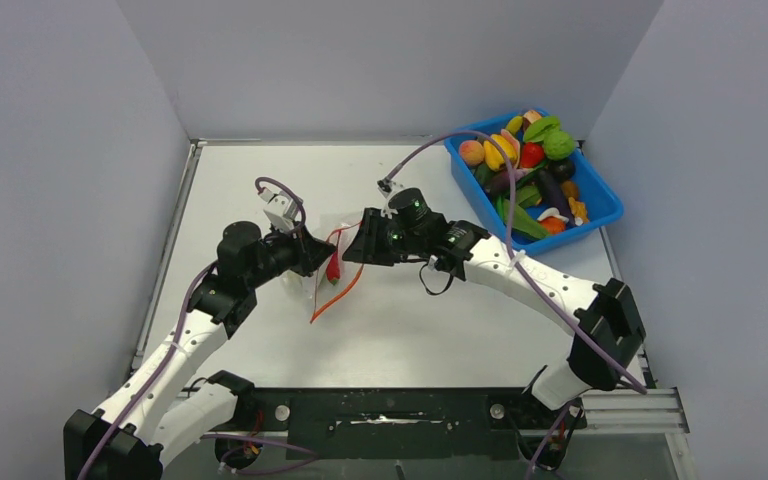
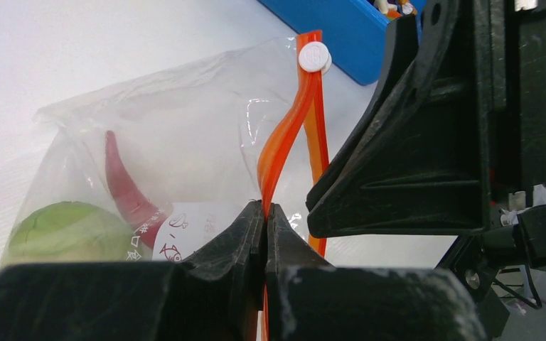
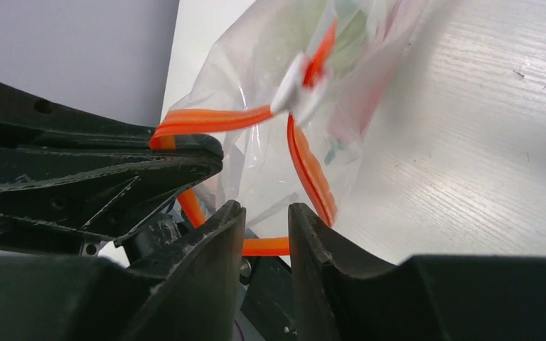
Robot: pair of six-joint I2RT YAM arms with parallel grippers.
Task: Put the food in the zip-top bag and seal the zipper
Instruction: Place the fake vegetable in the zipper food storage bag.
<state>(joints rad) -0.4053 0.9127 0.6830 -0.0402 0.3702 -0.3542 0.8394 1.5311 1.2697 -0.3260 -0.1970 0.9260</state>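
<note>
The clear zip-top bag hangs between my two grippers above the table. Inside it are a green round toy and a red chili. My left gripper is shut on the orange-red zipper, below its white slider. My right gripper is open right at the bag, and a stretch of zipper crosses the gap between its jaws. The slider sits beyond its fingertips. In the top view the left gripper and right gripper face each other across the zipper.
A blue tub at the back right holds several more toy fruits and vegetables. Its corner shows in the left wrist view. Grey walls close in the table on three sides.
</note>
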